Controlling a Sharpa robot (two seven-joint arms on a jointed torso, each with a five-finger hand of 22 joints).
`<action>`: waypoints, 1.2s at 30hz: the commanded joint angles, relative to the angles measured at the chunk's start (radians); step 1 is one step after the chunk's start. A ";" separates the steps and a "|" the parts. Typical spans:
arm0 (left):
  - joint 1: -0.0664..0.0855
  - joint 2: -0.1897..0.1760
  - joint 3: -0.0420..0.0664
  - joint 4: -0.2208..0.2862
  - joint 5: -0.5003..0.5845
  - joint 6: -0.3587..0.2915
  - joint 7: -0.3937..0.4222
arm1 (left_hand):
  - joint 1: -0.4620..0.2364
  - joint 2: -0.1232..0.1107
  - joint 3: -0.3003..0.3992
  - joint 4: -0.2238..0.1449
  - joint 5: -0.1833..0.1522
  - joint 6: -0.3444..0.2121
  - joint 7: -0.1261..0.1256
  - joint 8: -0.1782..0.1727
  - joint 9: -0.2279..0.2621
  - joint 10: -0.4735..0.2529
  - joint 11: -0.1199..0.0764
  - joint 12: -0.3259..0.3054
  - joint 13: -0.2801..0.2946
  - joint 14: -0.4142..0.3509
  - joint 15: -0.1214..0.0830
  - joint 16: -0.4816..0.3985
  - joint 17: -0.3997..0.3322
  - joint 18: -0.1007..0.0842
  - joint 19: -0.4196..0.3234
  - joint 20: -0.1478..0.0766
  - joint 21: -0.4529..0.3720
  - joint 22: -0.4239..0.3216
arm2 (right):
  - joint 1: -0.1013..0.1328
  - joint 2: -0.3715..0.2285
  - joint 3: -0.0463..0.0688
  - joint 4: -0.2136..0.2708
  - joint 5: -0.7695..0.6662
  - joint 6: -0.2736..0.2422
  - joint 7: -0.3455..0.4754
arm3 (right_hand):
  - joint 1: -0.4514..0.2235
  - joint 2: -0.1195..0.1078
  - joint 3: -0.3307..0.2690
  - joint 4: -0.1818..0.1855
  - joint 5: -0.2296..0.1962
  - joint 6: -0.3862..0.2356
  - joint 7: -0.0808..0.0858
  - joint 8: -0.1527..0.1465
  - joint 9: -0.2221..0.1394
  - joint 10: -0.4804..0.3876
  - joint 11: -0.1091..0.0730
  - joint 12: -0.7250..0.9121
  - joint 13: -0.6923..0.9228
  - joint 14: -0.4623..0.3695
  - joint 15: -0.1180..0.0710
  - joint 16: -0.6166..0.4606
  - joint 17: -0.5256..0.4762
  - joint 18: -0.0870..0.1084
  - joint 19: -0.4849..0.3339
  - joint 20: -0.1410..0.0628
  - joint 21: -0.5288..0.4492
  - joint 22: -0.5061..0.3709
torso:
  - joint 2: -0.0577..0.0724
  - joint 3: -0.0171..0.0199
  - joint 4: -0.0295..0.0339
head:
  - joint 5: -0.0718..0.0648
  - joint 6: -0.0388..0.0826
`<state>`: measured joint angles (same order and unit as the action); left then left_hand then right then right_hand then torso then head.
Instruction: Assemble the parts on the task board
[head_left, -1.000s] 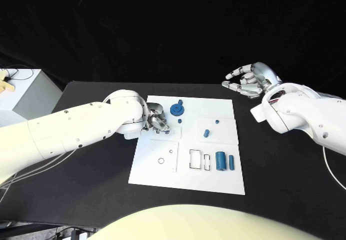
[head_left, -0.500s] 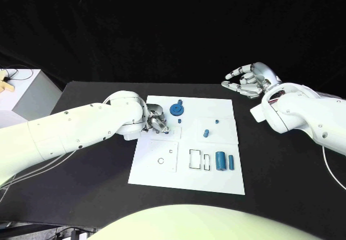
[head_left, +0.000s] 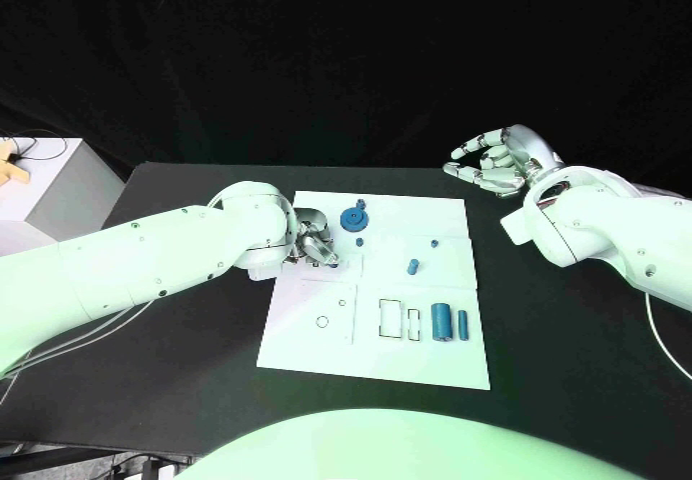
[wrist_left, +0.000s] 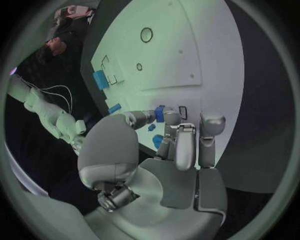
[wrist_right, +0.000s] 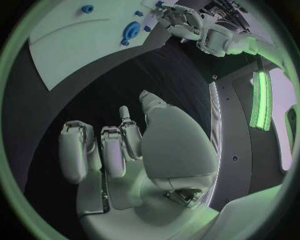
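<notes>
Board: while you look down from the head camera, the flat white rectangular task board (head_left: 378, 300) lies mid-table, its long axis running away from you.
Left hand: your silver left hand (head_left: 315, 244) sits over the board's far-left corner, by far the nearer hand to the parts; in the left wrist view its fingers (wrist_left: 186, 146) are drawn close together, tips down at a small blue piece (wrist_left: 160, 114) on the white plate, beside a small rectangular slot.
Right hand: your silver right hand (head_left: 498, 160) hangs off the board, beyond its far-right corner and well apart from every part, fingers loosely curled and parted, holding nothing.
Blue parts: the round blue gear-like disc (head_left: 356, 218) lies just beside the left fingers, toward the board's middle; two blue cylinders (head_left: 450, 323) lie on their sides near the board's near-right side.
Hidden: you cannot tell whether the left fingertips actually pinch the small blue piece or merely touch it; the fingers themselves cover that contact from above.
</notes>
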<state>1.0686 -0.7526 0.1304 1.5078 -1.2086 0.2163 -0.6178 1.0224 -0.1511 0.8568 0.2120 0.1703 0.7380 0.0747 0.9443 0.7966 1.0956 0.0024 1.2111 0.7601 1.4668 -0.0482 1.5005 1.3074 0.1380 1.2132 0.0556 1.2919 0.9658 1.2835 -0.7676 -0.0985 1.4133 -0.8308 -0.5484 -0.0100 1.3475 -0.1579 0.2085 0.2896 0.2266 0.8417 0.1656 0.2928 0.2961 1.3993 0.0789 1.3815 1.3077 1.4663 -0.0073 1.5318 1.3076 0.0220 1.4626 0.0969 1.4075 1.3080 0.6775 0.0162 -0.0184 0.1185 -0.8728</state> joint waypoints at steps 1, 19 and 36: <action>-0.001 0.005 -0.002 -0.003 -0.003 0.026 -0.005 | -0.002 0.005 0.211 -0.216 0.002 0.006 -0.001 0.002 0.001 0.006 -0.001 0.003 0.000 0.046 -0.009 0.007 0.110 -0.015 0.008 0.000 0.003 0.001 | 0.000 0.000 0.000 0.001 -0.008 0.012 0.007 | -0.009 0.002 0.000 -0.001 0.005 -0.002 -0.002 -0.003 0.000 -0.005 0.000 -0.005 0.101 0.084 0.009 -0.006 0.188 0.016 0.046 0.005 -0.004 0.157 | 0.000 0.0008 -0.0003 | -0.001 0.000; -0.002 0.027 -0.017 -0.025 0.005 0.015 -0.003 | -0.056 -0.013 0.150 -0.173 -0.012 0.019 -0.014 0.003 -0.001 0.026 -0.009 0.007 -0.002 0.048 -0.013 0.007 0.113 -0.015 0.005 -0.003 -0.003 -0.005 | -0.001 -0.003 0.000 0.006 -0.008 0.013 0.007 | -0.013 0.003 0.000 -0.001 0.006 -0.003 -0.002 -0.003 0.000 -0.007 0.000 -0.006 0.099 0.084 0.009 -0.007 0.187 0.017 0.046 0.005 -0.005 0.157 | 0.000 0.0003 0.0004 | -0.006 0.000; -0.003 0.018 -0.019 -0.020 0.002 0.019 -0.006 | -0.082 -0.066 -0.130 -0.028 -0.027 0.049 -0.019 -0.015 -0.024 0.019 -0.012 0.016 -0.007 0.049 -0.016 0.005 0.113 -0.016 0.012 -0.007 -0.017 -0.014 | -0.001 -0.007 0.000 0.010 -0.008 0.011 0.008 | -0.015 0.003 0.000 -0.001 0.007 -0.003 -0.002 -0.004 0.000 -0.008 0.000 -0.007 0.099 0.084 0.009 -0.007 0.187 0.017 0.046 0.005 -0.006 0.156 | 0.000 -0.0003 -0.0001 | -0.008 0.000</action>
<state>1.0724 -0.7352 0.1168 1.4854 -1.2104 0.2117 -0.6220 0.9413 -0.2100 0.7332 0.1808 0.1482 0.7871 0.0475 0.9326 0.7731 1.1202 -0.0088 1.2229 0.7540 1.4633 -0.0591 1.5045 1.3074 0.1380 1.2204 0.0483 1.2797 0.9529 1.2834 -0.7746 -0.0985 1.4207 -0.8308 -0.5469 -0.0101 1.3423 -0.1527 0.2085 0.2896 0.2266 0.8417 0.1656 0.2928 0.2961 1.3993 0.0789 1.3815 1.3081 1.4663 -0.0073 1.5279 1.3074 0.0221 1.4626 0.0969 1.4075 1.3075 0.6772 0.0161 -0.0183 0.1107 -0.8728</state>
